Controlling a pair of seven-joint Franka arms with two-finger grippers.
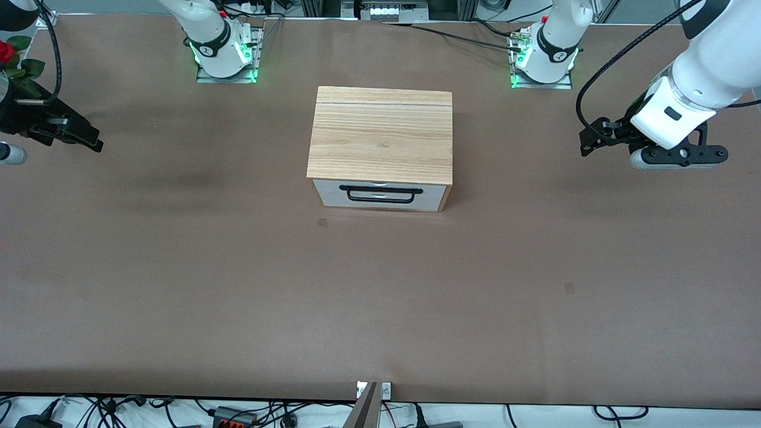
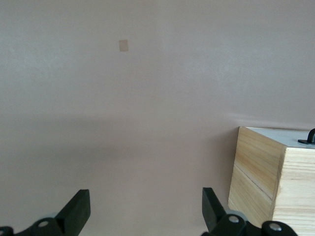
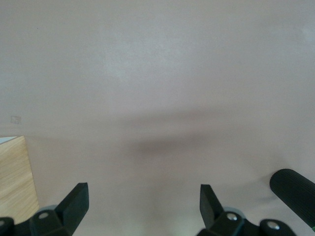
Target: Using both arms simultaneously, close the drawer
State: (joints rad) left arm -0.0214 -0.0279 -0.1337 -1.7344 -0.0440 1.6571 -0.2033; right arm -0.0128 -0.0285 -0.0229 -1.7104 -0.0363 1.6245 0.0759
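The right end effector (image 1: 89,141) is held over the tabletop (image 1: 178,285) at the right arm's end, its fingers (image 3: 74,204) spread apart and empty. The drawer (image 1: 380,195) sits mid-table in its oak-grain cabinet (image 1: 380,134), white front and black handle (image 1: 380,195) facing the front camera, apparently almost fully in. The left end effector (image 1: 588,145) is held over the left arm's end, fingers (image 2: 76,211) likewise parted. Both should be brought to the white panel together and pressed evenly, so the cabinet is not skewed.
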